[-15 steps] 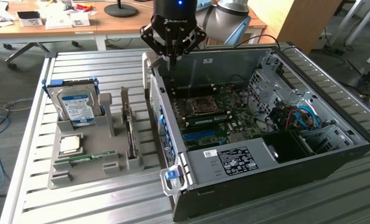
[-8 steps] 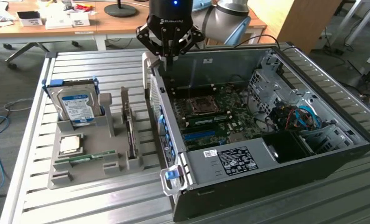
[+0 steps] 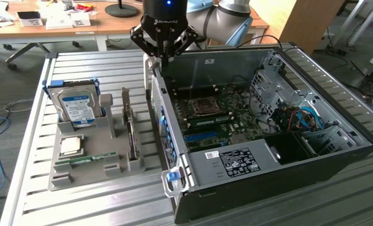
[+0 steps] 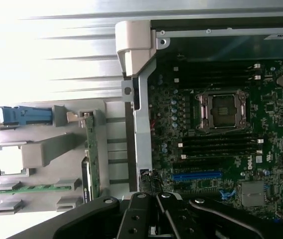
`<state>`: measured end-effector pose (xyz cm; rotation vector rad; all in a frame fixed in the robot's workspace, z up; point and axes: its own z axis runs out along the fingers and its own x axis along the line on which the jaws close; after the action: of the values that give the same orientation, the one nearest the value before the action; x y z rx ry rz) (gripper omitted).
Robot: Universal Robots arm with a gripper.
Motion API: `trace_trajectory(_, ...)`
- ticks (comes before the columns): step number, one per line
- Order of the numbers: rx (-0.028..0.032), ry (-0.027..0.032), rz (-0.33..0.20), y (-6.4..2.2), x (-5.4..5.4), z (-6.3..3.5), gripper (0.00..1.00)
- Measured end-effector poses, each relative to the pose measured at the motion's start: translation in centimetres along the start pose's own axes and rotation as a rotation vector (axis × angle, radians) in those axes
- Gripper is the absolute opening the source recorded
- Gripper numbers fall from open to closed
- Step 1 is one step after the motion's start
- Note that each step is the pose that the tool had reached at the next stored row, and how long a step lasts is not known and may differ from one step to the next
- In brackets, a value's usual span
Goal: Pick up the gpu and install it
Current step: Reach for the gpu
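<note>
Dark thin gpu card with silver-grey end bracket [image 3: 131,134] stands upright in grey plastic holder [image 3: 79,181] on slatted metal counter [image 3: 79,66], untouched. My hand [image 3: 164,57] hovers clenched, empty, above black computer case [image 3: 268,197]. Judgement: release the fingers fully, centre over the card's top edge, descend squarely.

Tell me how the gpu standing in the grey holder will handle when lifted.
The gpu looks like a thin rigid board, so probably stiff and light. Standing on edge in the grey holder, it may tip once clear of its slot.
</note>
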<state>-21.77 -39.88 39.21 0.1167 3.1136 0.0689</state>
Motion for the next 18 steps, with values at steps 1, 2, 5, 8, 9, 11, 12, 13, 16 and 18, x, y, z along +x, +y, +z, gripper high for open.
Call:
trace_trajectory(1,0.0,0.0,0.0,-0.01,0.2,0.0,0.11)
trace_trajectory(2,0.0,0.0,0.0,-0.03,0.3,-0.01,0.11)
trace_trajectory(5,0.0001,0.0001,0.0,-0.06,0.8,-0.02,0.11)
trace_trajectory(8,0.0001,0.0,0.0,-0.09,1.3,-0.02,0.11)
trace_trajectory(9,0.0,0.0,0.0,-0.11,1.4,-0.02,0.11)
trace_trajectory(11,0.0,0.0001,0.0,-0.13,1.7,-0.03,0.11)
trace_trajectory(12,0.0001,0.0,0.0,-0.14,1.9,-0.03,0.11)
trace_trajectory(13,0.0,0.0,0.0,-0.15,2.1,-0.04,0.11)
trace_trajectory(16,0.0001,0.0,0.0,-0.19,2.5,-0.04,0.11)
trace_trajectory(18,0.0,0.0,0.0,-0.21,2.8,-0.05,0.11)
